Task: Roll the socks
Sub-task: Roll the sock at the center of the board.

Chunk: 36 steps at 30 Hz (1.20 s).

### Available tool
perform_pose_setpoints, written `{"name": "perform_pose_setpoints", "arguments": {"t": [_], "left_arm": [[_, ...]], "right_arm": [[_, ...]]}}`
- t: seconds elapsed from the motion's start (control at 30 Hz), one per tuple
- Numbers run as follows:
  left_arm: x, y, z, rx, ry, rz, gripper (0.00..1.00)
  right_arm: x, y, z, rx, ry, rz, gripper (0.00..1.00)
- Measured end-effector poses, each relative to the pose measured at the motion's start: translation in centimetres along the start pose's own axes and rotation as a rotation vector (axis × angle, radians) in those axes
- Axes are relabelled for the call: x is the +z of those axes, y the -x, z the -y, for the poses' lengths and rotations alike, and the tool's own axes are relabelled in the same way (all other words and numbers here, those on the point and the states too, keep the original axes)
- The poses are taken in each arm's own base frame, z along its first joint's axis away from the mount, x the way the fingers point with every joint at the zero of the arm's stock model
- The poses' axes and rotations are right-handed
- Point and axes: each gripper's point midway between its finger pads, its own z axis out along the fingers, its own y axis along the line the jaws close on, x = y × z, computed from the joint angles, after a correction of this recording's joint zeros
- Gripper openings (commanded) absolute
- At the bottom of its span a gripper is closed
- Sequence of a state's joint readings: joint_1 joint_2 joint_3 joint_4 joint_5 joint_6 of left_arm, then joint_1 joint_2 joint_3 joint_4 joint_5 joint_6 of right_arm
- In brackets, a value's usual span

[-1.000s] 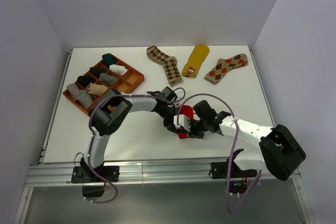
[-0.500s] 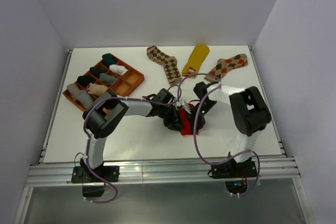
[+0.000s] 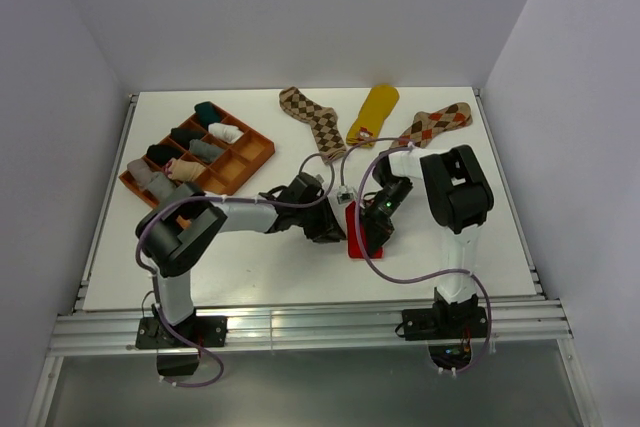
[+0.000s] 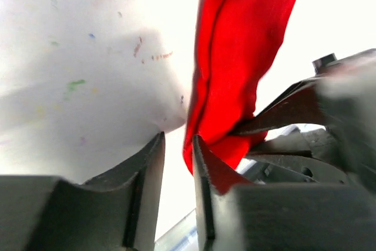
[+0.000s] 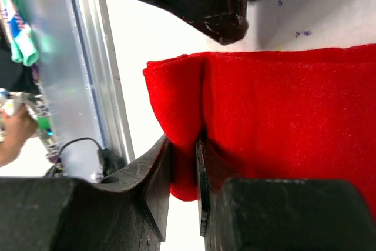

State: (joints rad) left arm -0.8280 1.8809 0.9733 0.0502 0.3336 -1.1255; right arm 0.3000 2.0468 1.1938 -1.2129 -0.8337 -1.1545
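Observation:
A red sock [image 3: 356,240] lies folded on the table's middle, between both grippers. My right gripper [image 3: 373,230] comes from the right and is shut on a fold at the red sock's [image 5: 282,116] edge, the cloth pinched between its jaws [image 5: 183,145]. My left gripper [image 3: 335,226] sits just left of the sock. Its jaws [image 4: 178,140] stand a little apart with the red sock's edge between them, against its right finger. Two brown argyle socks [image 3: 313,119] [image 3: 432,129] and a mustard yellow sock [image 3: 374,113] lie flat at the back.
An orange compartment tray [image 3: 262,151] stands at the back left with several rolled socks in it. The metal rail of the table's near edge [image 5: 97,86] is close in front of the right gripper.
The right arm has swung from a low reach at the right to a folded pose over the sock. The left jaws have parted a little around the edge of the red sock.

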Motion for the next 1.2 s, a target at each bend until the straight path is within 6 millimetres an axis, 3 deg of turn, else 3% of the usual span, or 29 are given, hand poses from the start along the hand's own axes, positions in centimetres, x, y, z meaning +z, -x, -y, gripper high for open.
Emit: {"name": "perform_pose_setpoints", "arguments": {"t": [0.27,0.53,0.73,1.0,1.2], "left_arm": [[-1.5,1.0,0.3,0.243,-0.024,0.232,0.42],[-2.5,-0.6,4.7,0.606,-0.197,0.307,0.44],[-1.6,-1.7,6.6,0.739,-0.299,0.247,0.46],[1.4,-4.0,4.8,0.776,-0.336,0.105,0.45],[1.6,-4.4,4.6,0.781,-0.347,0.083,0.42]], "right_arm": [[0.2,-0.5,-0.3,0.063,0.037,-0.022,0.20],[0.2,-0.4,-0.3,0.130,0.082,-0.036,0.20],[0.2,-0.4,-0.3,0.143,0.093,-0.042,0.20],[0.2,-0.4,-0.3,0.159,0.107,-0.048,0.20],[0.1,-0.4,-0.3,0.163,0.107,-0.047,0.19]]}}
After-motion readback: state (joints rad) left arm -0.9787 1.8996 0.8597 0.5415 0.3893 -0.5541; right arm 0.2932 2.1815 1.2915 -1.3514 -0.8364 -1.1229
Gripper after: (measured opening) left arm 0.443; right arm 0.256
